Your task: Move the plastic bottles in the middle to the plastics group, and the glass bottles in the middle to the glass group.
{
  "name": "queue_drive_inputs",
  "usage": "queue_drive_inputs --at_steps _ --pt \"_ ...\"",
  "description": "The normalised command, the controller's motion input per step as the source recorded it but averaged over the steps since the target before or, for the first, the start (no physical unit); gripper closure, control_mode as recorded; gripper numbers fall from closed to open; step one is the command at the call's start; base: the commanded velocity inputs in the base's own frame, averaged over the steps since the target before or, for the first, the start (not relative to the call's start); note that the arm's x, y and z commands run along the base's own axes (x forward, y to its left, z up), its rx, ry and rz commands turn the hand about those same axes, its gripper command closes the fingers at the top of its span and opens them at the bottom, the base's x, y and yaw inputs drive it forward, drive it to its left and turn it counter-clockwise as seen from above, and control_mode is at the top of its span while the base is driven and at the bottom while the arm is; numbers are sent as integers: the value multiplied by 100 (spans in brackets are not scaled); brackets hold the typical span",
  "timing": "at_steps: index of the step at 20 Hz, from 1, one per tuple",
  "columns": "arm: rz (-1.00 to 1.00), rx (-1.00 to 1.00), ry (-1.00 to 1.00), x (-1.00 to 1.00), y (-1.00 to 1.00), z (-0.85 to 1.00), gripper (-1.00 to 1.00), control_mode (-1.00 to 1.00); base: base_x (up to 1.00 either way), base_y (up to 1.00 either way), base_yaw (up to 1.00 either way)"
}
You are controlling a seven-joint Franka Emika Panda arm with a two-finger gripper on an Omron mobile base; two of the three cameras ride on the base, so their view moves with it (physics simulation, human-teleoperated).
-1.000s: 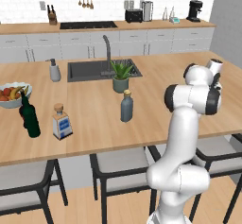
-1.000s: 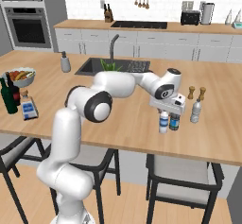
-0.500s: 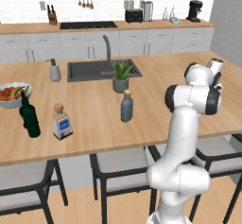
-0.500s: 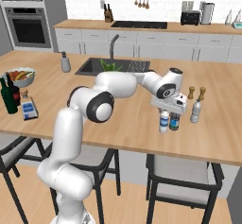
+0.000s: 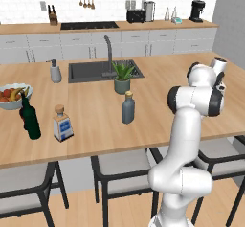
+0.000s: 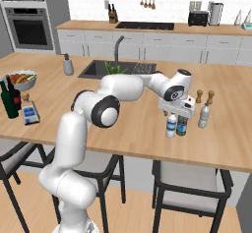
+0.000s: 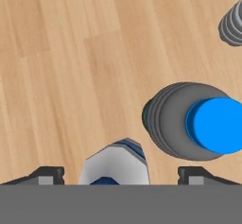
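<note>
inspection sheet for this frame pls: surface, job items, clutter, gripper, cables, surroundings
Surface: wooden island counter with a dark sink.
Job's things: small white plastic bottle stands upright beside the blue bottle, with the pale clear bottle further right; square clear bottle and grey-blue bottle are mid-counter; green wine bottle is at the left.
Clutter: fruit bowl, soap dispenser, potted plant, two brown shakers.
Gripper: gripper is above the white bottle, fingers open and apart from it.
Cables: nothing seen.
Surroundings: back counter with stove, toaster, coffee maker; wall oven; stools.
</note>
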Motion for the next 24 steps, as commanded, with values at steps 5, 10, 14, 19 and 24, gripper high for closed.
queue_drive_inputs --at_steps 5,10,14,19,24 --pt "0 0 0 -1 0 0 -100 -100 0 0 0" --pt "0 0 0 -3 0 1 -100 -100 0 0 0" --pt "0 0 0 0 0 1 -100 -100 0 0 0" --pt "0 0 0 6 0 34 -100 -100 0 0 0" --pt "-1 0 0 -36 18 49 -100 -100 0 0 0"
